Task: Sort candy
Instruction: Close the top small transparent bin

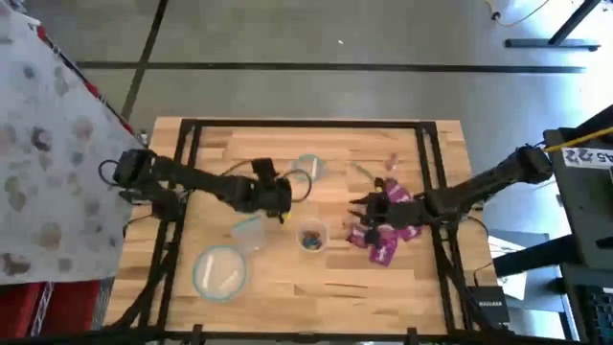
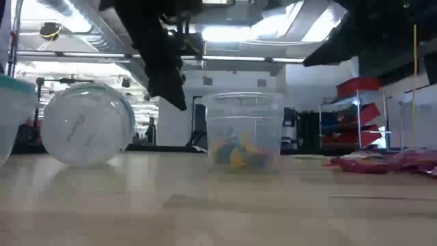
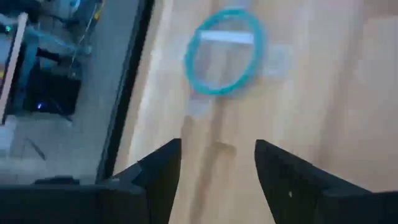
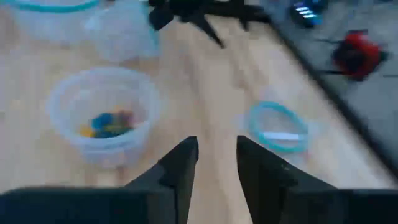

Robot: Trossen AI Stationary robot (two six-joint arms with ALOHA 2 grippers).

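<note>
High view: the right gripper (image 1: 367, 213) hovers over the worktop just inboard of the candy (image 1: 391, 228), a heap of magenta-purple packets lying near the worktop's right edge, about midway along it. The heap sits directly beneath and behind the right arm's wrist, so the fingertips point away from it toward the worktop's centre; the right arm is plainly the nearer of the two, and by this reading any pick would call for the gripper to draw back toward that edge. A few thin stray pieces (image 1: 391, 159) lie toward the far right corner. One packet's long axis can be made out, running near-to-far.

In the right wrist view the dark fingers (image 4: 180, 165) stand partly apart with bare wood between them, gripping nothing. The left gripper (image 1: 280, 199), near the worktop's centre, has its jaws part open and empty.

Containers: a small clear cup (image 1: 311, 236) at the centre holds a handful of blue, yellow and orange sweets. A teal-rimmed bowl (image 1: 219, 271) toward the near left corner shows only one pale, unidentifiable piece. A second rimmed bowl (image 1: 308, 169), toward the far edge, shows no clear contents.
</note>
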